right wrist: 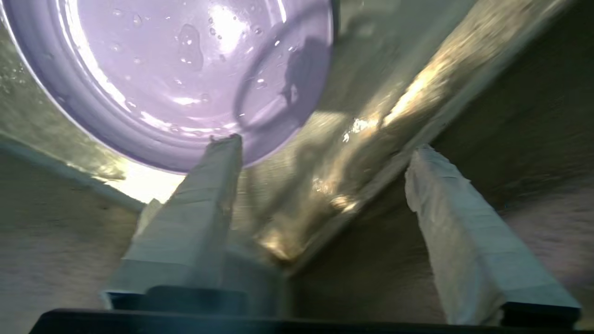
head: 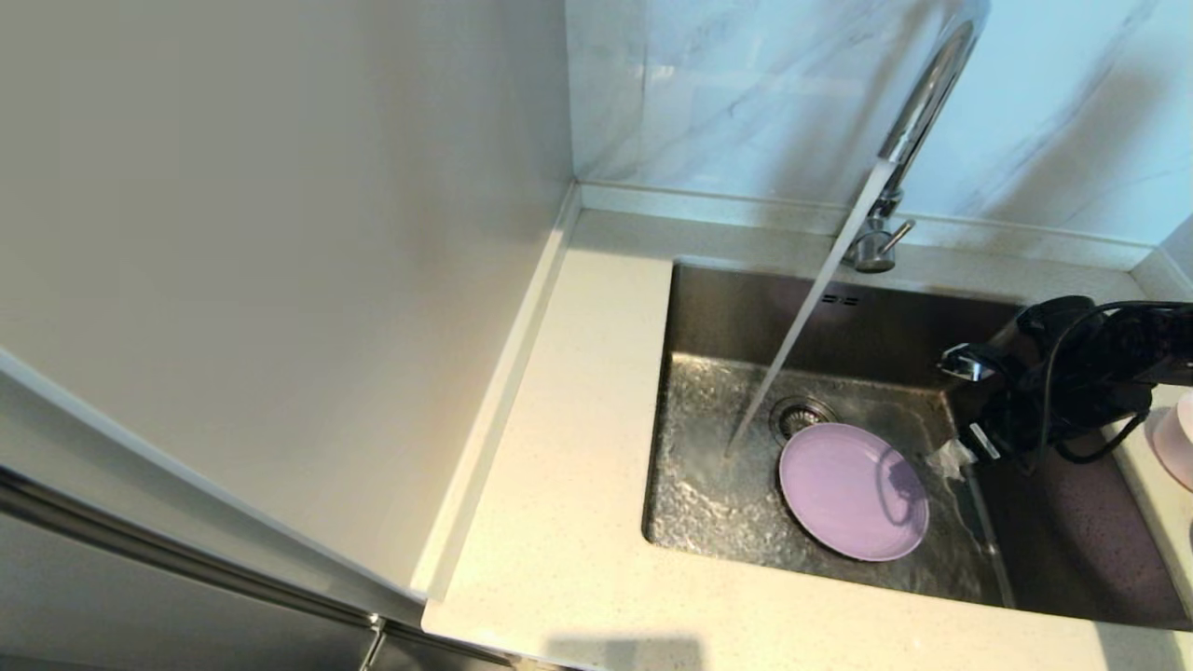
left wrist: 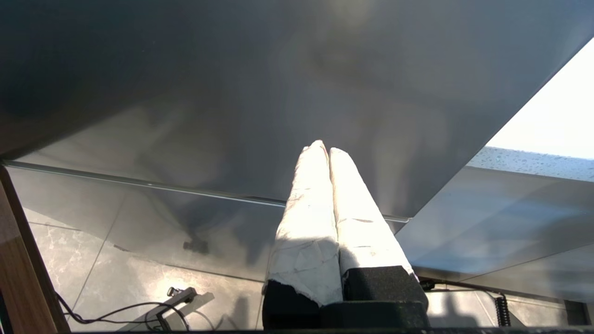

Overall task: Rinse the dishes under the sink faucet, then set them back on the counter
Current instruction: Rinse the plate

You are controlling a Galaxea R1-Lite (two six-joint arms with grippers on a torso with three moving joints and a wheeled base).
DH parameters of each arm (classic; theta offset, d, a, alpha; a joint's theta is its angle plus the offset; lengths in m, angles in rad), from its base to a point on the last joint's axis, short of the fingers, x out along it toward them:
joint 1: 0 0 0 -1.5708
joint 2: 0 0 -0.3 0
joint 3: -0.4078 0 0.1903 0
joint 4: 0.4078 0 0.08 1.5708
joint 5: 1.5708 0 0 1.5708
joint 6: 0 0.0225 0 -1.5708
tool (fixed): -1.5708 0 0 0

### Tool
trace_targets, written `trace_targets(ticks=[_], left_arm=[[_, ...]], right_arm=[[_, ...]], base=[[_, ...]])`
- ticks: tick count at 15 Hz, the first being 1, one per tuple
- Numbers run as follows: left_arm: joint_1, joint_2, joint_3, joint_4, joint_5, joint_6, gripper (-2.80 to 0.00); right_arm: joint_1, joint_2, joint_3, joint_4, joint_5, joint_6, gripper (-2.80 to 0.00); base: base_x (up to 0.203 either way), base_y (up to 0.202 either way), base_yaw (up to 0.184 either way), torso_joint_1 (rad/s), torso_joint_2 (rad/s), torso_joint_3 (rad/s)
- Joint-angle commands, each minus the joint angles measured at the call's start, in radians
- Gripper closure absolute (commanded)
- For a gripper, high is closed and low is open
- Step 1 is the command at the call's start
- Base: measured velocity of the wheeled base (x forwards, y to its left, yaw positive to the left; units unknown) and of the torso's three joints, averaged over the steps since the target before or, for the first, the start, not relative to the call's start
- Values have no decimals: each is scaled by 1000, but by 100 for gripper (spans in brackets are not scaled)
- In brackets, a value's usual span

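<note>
- The lavender plate (head: pixel 853 491) lies flat on the floor of the sink (head: pixel 708 317), its rim just beside the round drain strainer (head: pixel 802 415), which sits at about 11 o'clock from the plate.
- Water (head: pixel 802 326) runs from the chrome faucet (head: pixel 923 102) in a slanted stream and lands on the sink floor just at 9 o'clock of the plate, so the stream misses the plate; the steel there is rippled with water.
- The right pincer (head: pixel 955 457) hangs inside the sink at 3 o'clock of the plate, close to its rim but not touching it; the right wrist view shows its two taped fingers (right wrist: pixel 195 222) spread wide apart with nothing between them, and droplets on the plate (right wrist: pixel 176 69).
- A pale pink cup (head: pixel 1176 438) stands on the worktop (head: pixel 559 522) at the far 3 o'clock edge of the head view, partly cut off.
- The left pincer (left wrist: pixel 325 150) is parked below the worktop, out of the head view, its taped fingers pressed together and holding nothing.
</note>
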Motion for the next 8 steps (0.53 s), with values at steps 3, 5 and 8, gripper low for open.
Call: trace_targets(ticks=[3, 5, 8], left_arm=[[0, 0, 0, 0, -1, 0, 0], [0, 0, 0, 0, 0, 0, 0], [0, 0, 0, 0, -1, 0, 0]], right_arm=[[16, 104, -62, 22, 3, 59, -280], [30, 133, -89, 19, 0, 74, -280], [45, 176, -145, 18, -4, 94, -280]], base=[[0, 0, 0, 0, 0, 0], [0, 0, 0, 0, 0, 0], [0, 0, 0, 0, 0, 0]])
